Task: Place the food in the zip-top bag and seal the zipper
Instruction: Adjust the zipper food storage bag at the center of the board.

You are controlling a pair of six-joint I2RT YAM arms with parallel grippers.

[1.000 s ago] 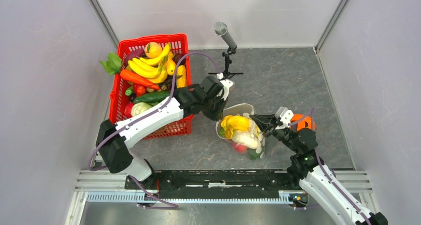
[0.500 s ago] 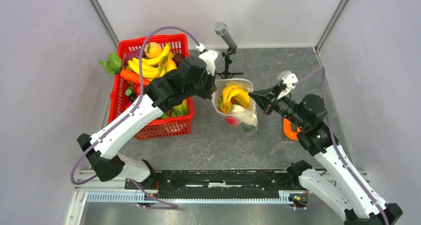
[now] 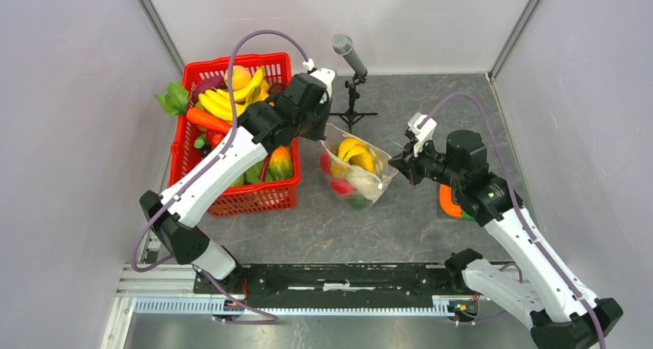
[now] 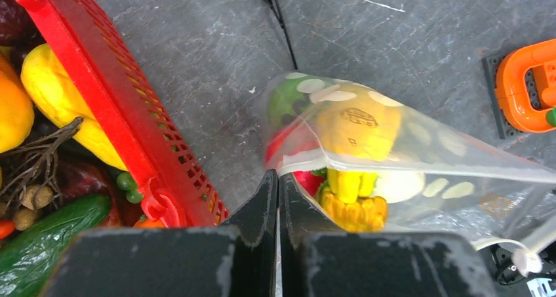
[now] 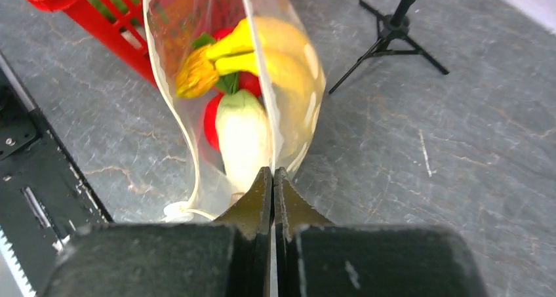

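The zip-top bag [image 3: 353, 168] hangs just to the right of the red basket [image 3: 239, 203], stretched taut between the two arms into a wedge of clear, crinkled film printed with white oval dots. Whether its bottom touches the bench [image 3: 416, 110] cannot be told.

The left end effector [image 4: 276, 179] is at the bag end nearest the basket. Its two flat black fingers are pressed together on the bag's edge, where the zipper [image 4: 305, 162], a thin white strip, runs in between them. The right end effector [image 5: 272, 176] holds the end farthest from the basket, its dark tapered fingers clamped tight on the film.

Inside the bag, the food [image 5: 282, 61] shows through the plastic: smooth glossy yellow bananas with a ridged stem end, a round red piece, a pale cream oblong piece and a scrap of green.

The basket is rigid red plastic lattice with a thick rim. It is heaped with loose produce [image 3: 231, 95]: curved yellow bananas, a tapered orange carrot, a dark green cucumber and leafy greens.

Behind the bag and right of the basket stands a thin black tripod microphone stand [image 3: 353, 95] with a grey mesh head. Farther right of the basket lies a blocky orange plastic piece [image 4: 528, 87] on the mottled grey slate-like bench.
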